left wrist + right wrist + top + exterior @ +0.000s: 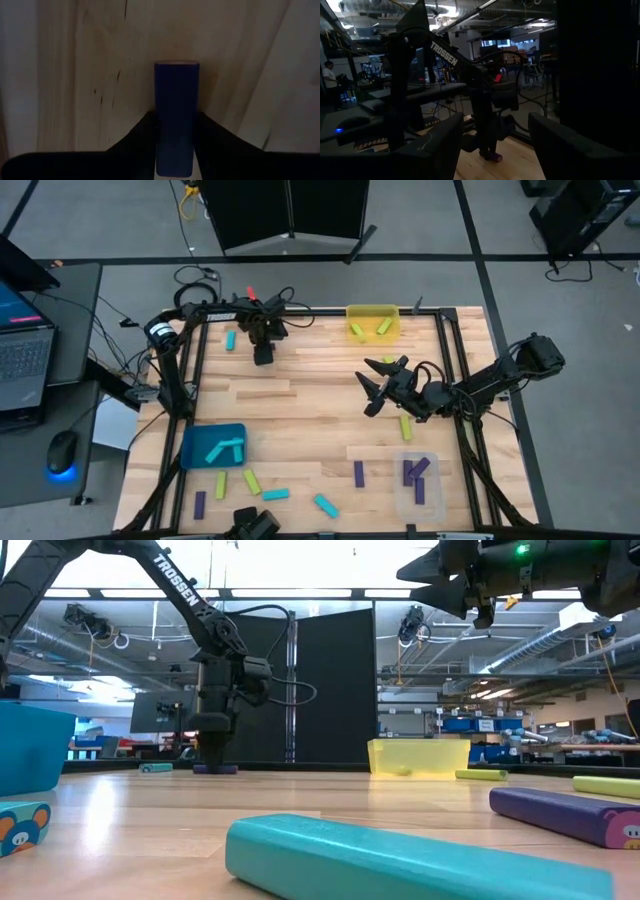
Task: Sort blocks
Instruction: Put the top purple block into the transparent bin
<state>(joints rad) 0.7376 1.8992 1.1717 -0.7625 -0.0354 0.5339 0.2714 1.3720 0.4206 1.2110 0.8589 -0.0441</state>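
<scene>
My left gripper [263, 355] points down at the far part of the table and is shut on a dark purple block [175, 100], which lies on the wood [215, 769]. My right gripper [376, 387] hovers open and empty above mid-table, high in the low view [470, 595]. The teal bin [190, 452] holds cyan blocks, the yellow bin [372, 311] holds yellow-green blocks, and the clear bin [402, 498] holds purple blocks. Loose blocks lie near the table's near edge, among them a cyan one [325, 505], a purple one [359, 473] and a yellow-green one [251, 481]. My left gripper pinches the dark purple block between its two fingers [137, 135], one on each long side [175, 117], so the fingers lie across it. It comes from above, pointing down. The block lies flat on the table.
A cyan block [230, 339] lies to the left of my left gripper, and a yellow-green block [405, 426] lies under my right arm. A black frame rail [195, 360] borders the table. Bare wood stretches across the middle [300, 410]. A laptop [20, 350] stands off the table's left side.
</scene>
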